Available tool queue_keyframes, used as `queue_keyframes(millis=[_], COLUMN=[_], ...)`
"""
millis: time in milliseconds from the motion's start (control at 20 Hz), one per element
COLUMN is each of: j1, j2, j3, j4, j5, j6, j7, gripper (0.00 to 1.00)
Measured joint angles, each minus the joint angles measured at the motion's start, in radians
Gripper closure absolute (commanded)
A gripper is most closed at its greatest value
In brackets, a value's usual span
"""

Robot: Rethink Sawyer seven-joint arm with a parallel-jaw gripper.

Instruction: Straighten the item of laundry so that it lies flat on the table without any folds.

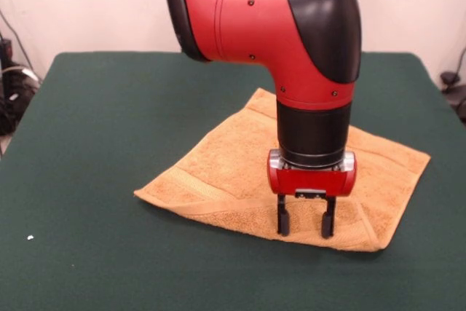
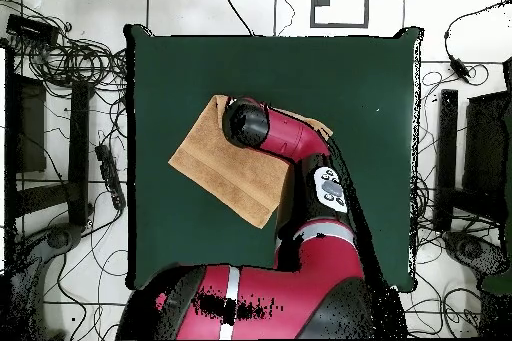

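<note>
The golden-orange towel point(image 1: 226, 172) lies on the dark green table point(image 1: 109, 114), right of the middle, turned at an angle. A woven band runs along its near left side, and its near edge looks doubled over. My gripper point(image 1: 306, 225) points straight down over the towel's near edge, open and holding nothing, with its fingertips point(image 1: 282, 225) at or just above the cloth. In the overhead view the towel point(image 2: 210, 162) shows on the table point(image 2: 340, 87), partly covered by the arm. There the arm hides the gripper.
A small white speck point(image 1: 30, 237) lies on the table near the front left. Cables and equipment point(image 2: 70, 107) crowd the floor around the table's sides. The arm's red and black wrist point(image 1: 313, 71) stands over the towel's near edge.
</note>
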Motion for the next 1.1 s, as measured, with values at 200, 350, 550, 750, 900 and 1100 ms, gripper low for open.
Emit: queue_keyframes(millis=[200,350,550,750,900,1100], j1=[0.002,0.002,0.003,0.005,0.008,0.016], j2=[0.000,0.000,0.000,0.000,0.000,0.000], j3=[0.000,0.000,0.000,0.000,0.000,0.000], j4=[0.005,0.010,0.015,0.018,0.022,0.024], j5=[0.012,0.017,0.024,0.033,0.037,0.044], j6=[-0.027,-0.046,-0.062,-0.063,-0.063,-0.063], j7=[0.000,0.000,0.000,0.000,0.000,0.000], gripper=[0.00,1.00,1.00,1.00,1.00,1.00])
